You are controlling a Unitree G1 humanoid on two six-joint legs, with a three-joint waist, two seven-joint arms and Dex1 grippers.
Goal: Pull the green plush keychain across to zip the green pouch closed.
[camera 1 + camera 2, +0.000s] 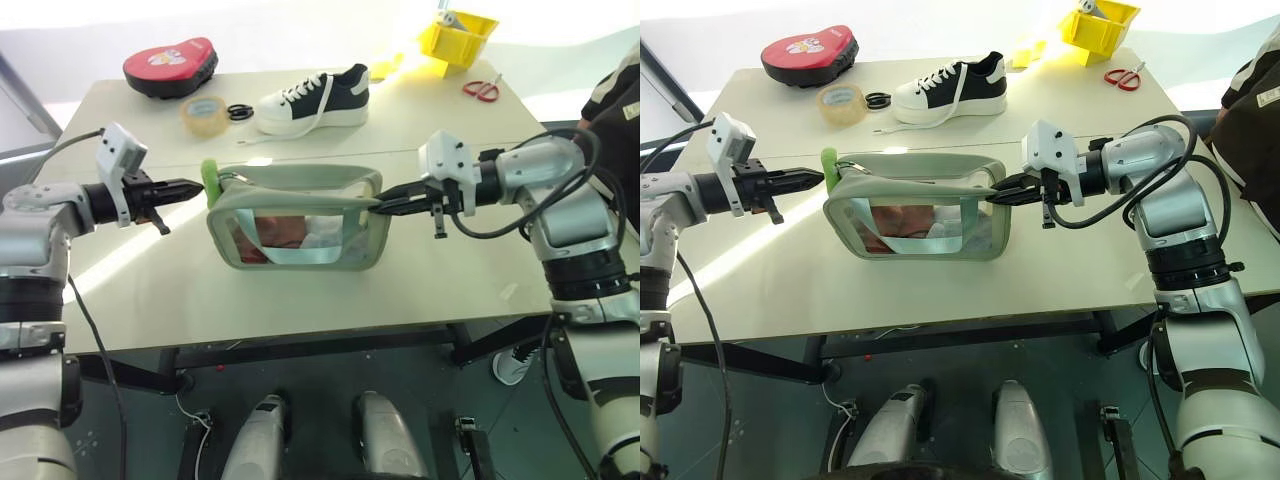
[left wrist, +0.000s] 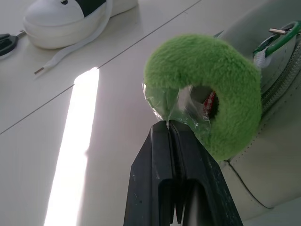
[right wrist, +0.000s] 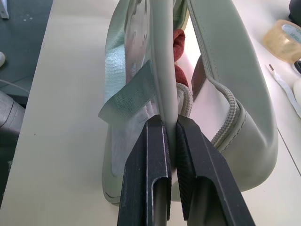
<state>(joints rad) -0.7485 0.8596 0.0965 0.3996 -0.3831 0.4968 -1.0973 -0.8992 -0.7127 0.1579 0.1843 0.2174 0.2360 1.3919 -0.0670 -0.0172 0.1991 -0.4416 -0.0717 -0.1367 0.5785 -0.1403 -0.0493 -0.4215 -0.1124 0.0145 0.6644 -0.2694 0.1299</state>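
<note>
1. Two grippers are at the pale sage-green boxy pouch with clear plastic side windows (image 1: 298, 222), one at each end. The pouch stands upright near the middle of the beige table (image 1: 300, 300); its top zipper is not zipped closed.
2. Left gripper (image 2: 168, 123): fingers pressed together, tips empty, just in front of the bright lime-green fuzzy ring keychain (image 2: 211, 89).
3. Keychain sits at the pouch's left end, at the top corner, hanging from a green clip on the zipper pull.
4. Right gripper (image 3: 170, 123): closed on the pouch's pale green opening rim at the right end; the rim runs between the two black fingers.
5. Inside the pouch, through the window and the open top: something red (image 3: 178, 40); a pale aqua webbing strap (image 1: 300, 256) crosses the window.
6. Far side of the table: white-and-black sneaker (image 1: 315, 98), clear yellowish tape roll (image 1: 204, 115), red padded case (image 1: 171, 66), red-handled scissors (image 1: 482, 89), yellow bin (image 1: 458, 36).
7. Person's dark sleeve (image 1: 618, 100) at the right edge.
</note>
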